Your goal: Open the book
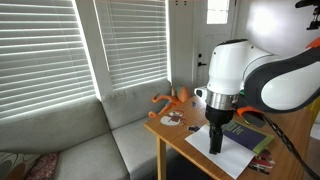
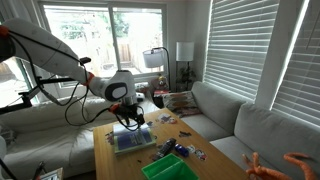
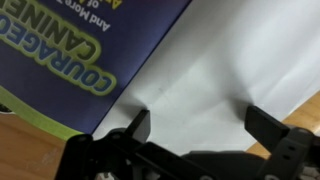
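The book (image 1: 238, 156) lies flat on the wooden table (image 1: 165, 130). A white page faces up, and a dark blue part (image 1: 243, 130) lies beyond it. It also shows in an exterior view (image 2: 128, 143). In the wrist view the white page (image 3: 215, 65) adjoins a dark blue, yellow-green edged cover (image 3: 70, 45) with yellow lettering. My gripper (image 3: 198, 125) is open, pointing straight down, with both fingertips at or just above the white page. It shows in both exterior views (image 1: 215, 147) (image 2: 133, 122). It holds nothing.
A bright green plastic box (image 2: 168, 170) stands at the table's near edge. Small colourful flat pieces (image 2: 176, 148) (image 1: 172, 120) lie scattered beside the book. An orange toy (image 1: 172, 98) rests on the grey sofa (image 1: 70, 130). Blinds cover the windows.
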